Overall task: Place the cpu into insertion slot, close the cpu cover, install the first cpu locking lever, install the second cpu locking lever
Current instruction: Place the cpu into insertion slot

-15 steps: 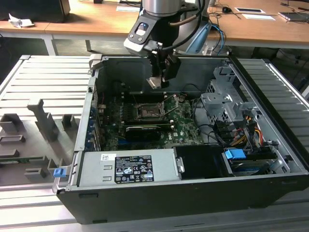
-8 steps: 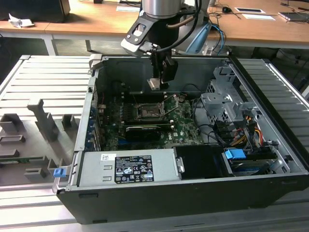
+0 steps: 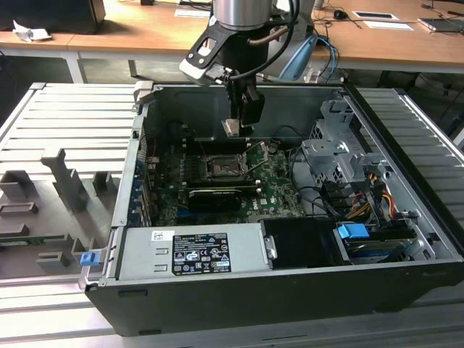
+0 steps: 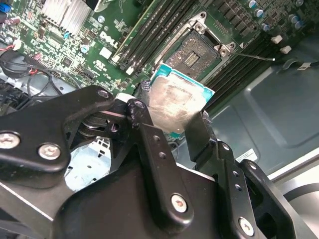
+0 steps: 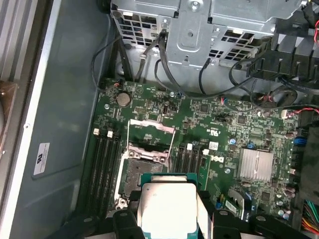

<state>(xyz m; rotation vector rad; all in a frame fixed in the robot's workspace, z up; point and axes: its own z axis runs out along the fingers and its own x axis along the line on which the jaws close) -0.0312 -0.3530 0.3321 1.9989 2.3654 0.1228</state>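
Open case point(image 3: 290, 304) lying on its side, side panel off. Inside: motherboard point(image 3: 275, 196) flat on the floor, power supply point(image 3: 192, 250) along the near wall, drive cage point(image 3: 337, 148) at the exterior view's right, cables point(image 3: 362, 206) bunched just below the cage.

On the motherboard: socket point(image 3: 225, 167) with nothing seated in it. Cpu cover point(image 5: 152, 123) swung up and open at one edge of the socket. RAM slots point(image 5: 104, 164) on either side of the socket, heat sink point(image 5: 256, 164) farther off, coin battery point(image 5: 123, 98) near the cage.

Gripper point(image 3: 235, 129) hanging inside the case, above the socket, clear of the board. Fingers point(image 4: 149, 137) closed to chip width, pinching cpu point(image 4: 174, 99) by two opposite edges. Cpu held roughly flat, silvery top toward the wrist cameras, surface smeared, green rim showing around the metal. In both wrist views, overlapping the socket's near edge. Up in the air, not seated.

Case resting on a slatted grey table point(image 3: 51, 116). Grey fixtures point(image 3: 65, 181) on the table at the exterior view's left, small blue clip point(image 3: 88, 258) close to the case corner. Behind the table: wooden desks point(image 3: 145, 36) with papers on top.
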